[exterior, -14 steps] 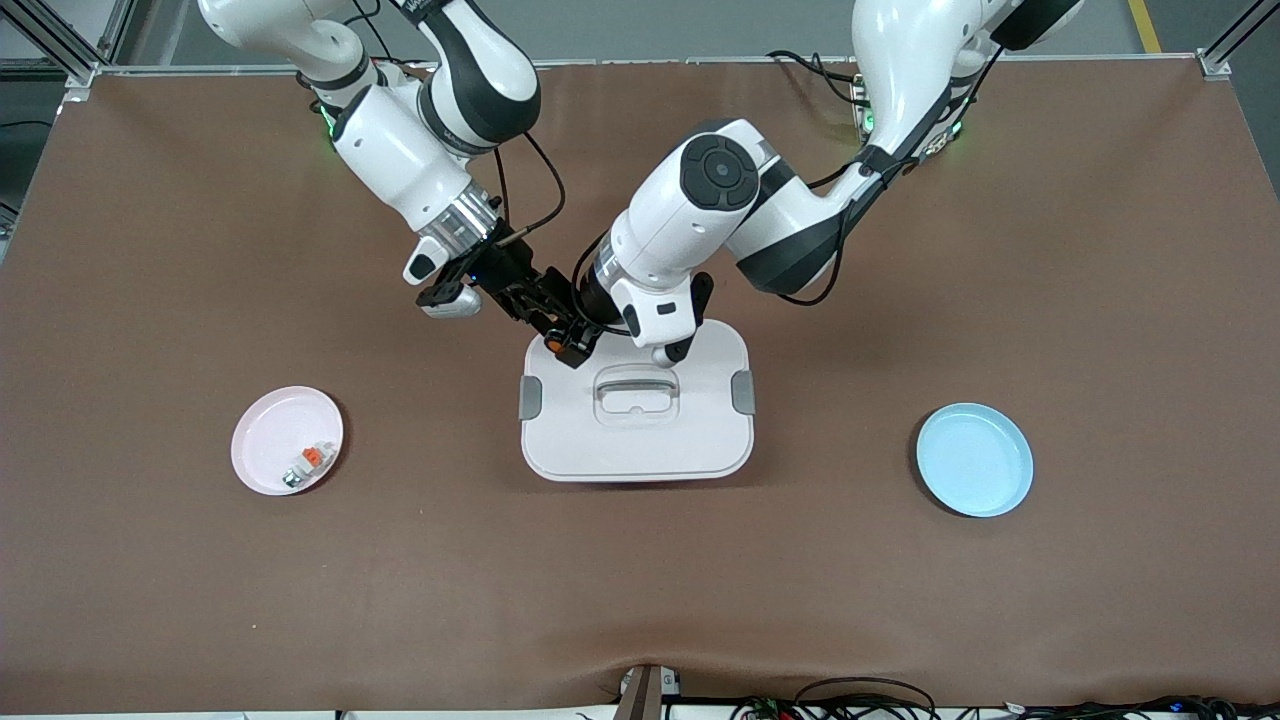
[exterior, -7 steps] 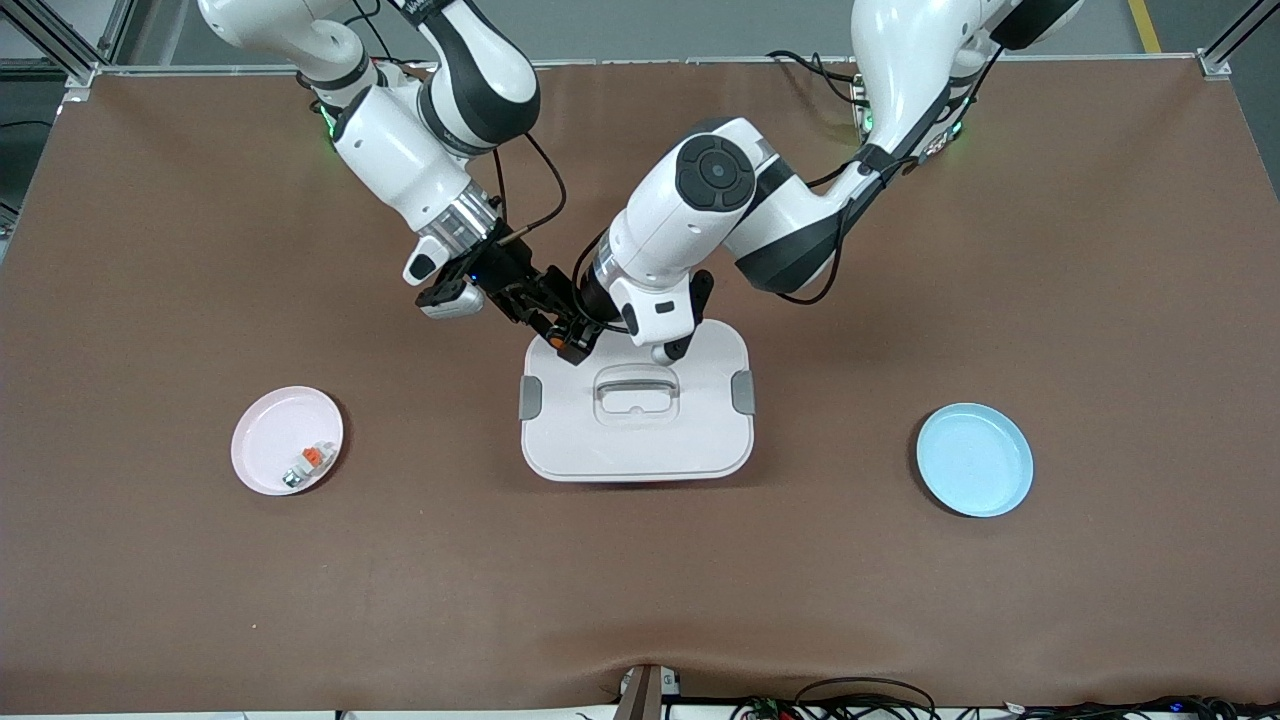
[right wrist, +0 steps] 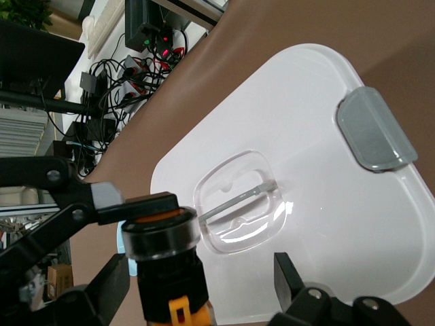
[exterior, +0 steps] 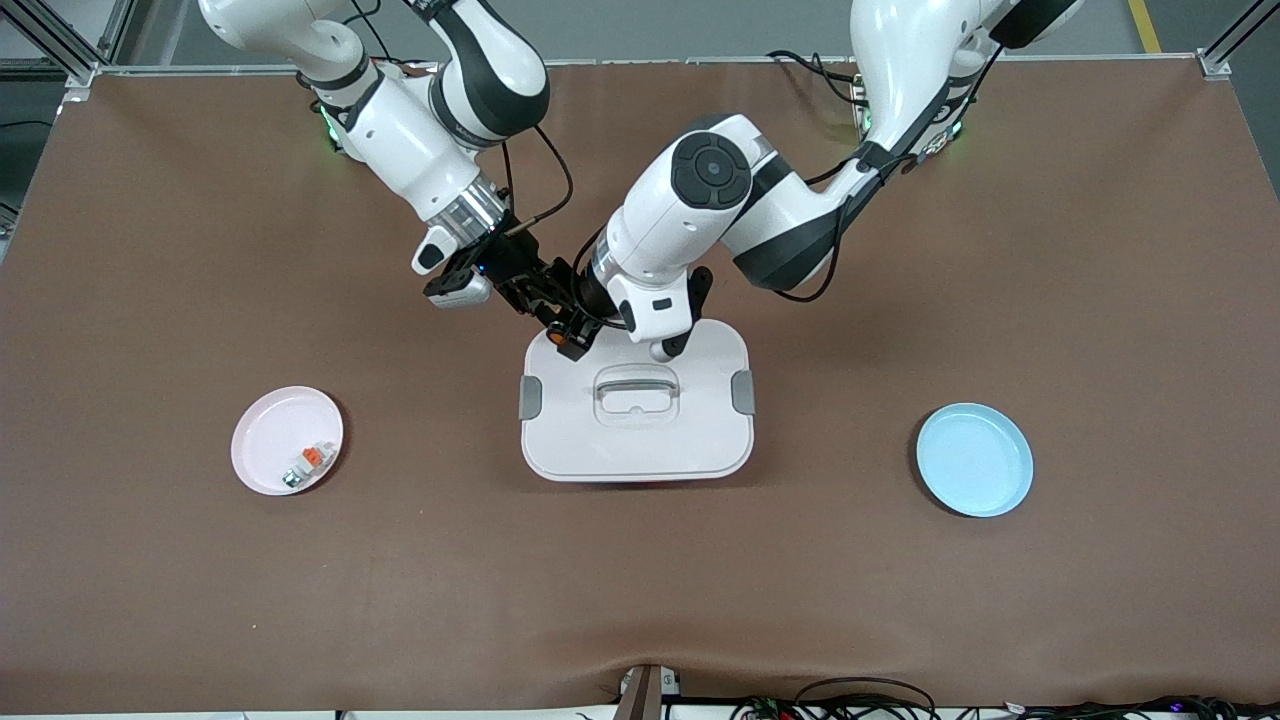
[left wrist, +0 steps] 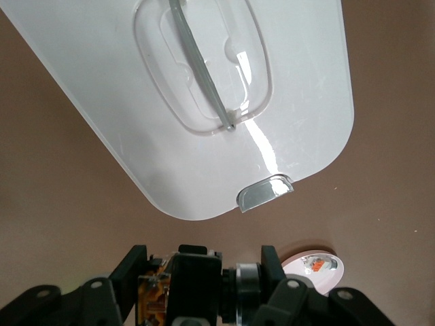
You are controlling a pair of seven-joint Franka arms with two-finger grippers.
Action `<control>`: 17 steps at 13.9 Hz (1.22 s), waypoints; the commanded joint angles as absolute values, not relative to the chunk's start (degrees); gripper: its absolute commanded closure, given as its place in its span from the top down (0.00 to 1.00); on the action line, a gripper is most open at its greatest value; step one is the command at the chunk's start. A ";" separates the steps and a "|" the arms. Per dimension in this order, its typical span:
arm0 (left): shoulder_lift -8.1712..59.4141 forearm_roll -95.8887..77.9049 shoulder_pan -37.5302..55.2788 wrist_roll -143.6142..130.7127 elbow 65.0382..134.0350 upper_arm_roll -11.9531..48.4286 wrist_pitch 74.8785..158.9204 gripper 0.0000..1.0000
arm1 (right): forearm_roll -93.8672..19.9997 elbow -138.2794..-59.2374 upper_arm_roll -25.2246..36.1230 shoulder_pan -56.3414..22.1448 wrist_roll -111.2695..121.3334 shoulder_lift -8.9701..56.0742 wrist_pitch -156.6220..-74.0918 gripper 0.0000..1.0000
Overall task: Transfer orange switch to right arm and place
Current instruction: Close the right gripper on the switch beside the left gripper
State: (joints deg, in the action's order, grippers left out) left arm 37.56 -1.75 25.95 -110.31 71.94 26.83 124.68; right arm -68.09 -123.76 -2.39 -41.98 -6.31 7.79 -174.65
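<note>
1. While both grippers meet over the lid's point(exterior: 636, 420) corner in the front view, the switch point(exterior: 553, 339) sits between them.
2. Left wrist view: left gripper point(left wrist: 204, 288) pinches the switch point(left wrist: 197, 292).
3. Right wrist view: right gripper point(right wrist: 204, 288) is spread around the switch point(right wrist: 163, 251).

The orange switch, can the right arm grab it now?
Probably yes. The left gripper holds the orange switch up over the white lid, and the right gripper has its open jaws on either side of it, nothing between.
</note>
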 commanded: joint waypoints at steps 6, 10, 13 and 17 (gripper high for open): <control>36.74 -3.78 26.98 -110.65 70.40 27.16 124.72 0.00 | -70.93 -125.59 -2.37 -42.45 -0.79 5.10 -174.11 0.94; 36.74 -3.78 26.98 -110.74 70.49 27.07 124.72 0.00 | -71.01 -128.23 -2.20 -38.50 3.86 1.41 -168.14 0.94; 36.74 -3.87 26.89 -110.74 70.40 27.16 124.72 0.00 | -71.10 -128.84 -2.20 -38.58 3.96 0.88 -168.13 0.94; 36.65 -3.87 26.89 -111.97 70.31 27.25 125.06 0.00 | -71.89 -129.46 -2.20 -38.76 3.96 0.35 -168.22 0.94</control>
State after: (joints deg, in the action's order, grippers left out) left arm 37.30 -2.64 26.79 -110.71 70.64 27.32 124.74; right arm -69.26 -127.16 -1.77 -38.92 2.14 2.62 -168.71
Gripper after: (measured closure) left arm 0.278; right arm 0.057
